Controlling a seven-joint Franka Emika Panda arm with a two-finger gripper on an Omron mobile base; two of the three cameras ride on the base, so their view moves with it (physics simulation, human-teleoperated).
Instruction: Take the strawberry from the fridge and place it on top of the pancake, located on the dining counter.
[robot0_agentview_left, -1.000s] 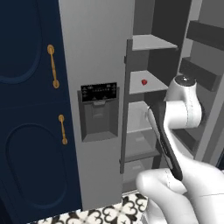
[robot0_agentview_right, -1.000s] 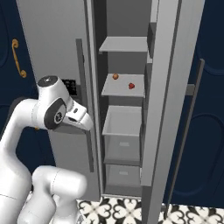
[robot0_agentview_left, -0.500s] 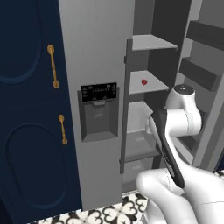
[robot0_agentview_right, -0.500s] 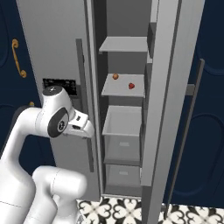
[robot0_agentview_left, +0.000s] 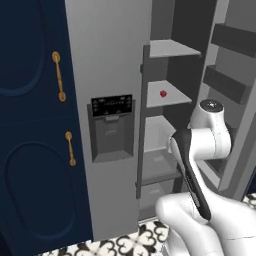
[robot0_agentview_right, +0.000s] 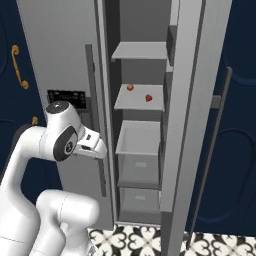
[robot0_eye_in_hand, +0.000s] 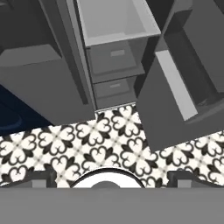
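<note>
The grey fridge (robot0_agentview_left: 107, 60) stands with its right door (robot0_agentview_right: 192, 100) swung open. The tiny red strawberry (robot0_agentview_left: 163, 93) lies on the middle shelf (robot0_agentview_right: 140, 102), seen again as the strawberry (robot0_agentview_right: 148, 98) from the right. My arm is folded in front of the fridge, below and to the left of that shelf. In the hand view my gripper (robot0_eye_in_hand: 110, 180) points down at the floor and the lowest fridge drawers, open with nothing between its fingers. The pancake and the dining counter are out of view.
A small orange-brown item (robot0_agentview_right: 130, 87) sits on the same shelf, left of the strawberry. Below are a white bin (robot0_agentview_right: 139, 142) and grey drawers (robot0_eye_in_hand: 114, 59). Navy cabinets (robot0_agentview_left: 30, 150) with gold handles flank the fridge. Patterned tiles (robot0_eye_in_hand: 87, 140) cover the floor.
The arm's upper joints have sunk a little in front of the fridge. The gripper has stayed open and the strawberry has not moved.
</note>
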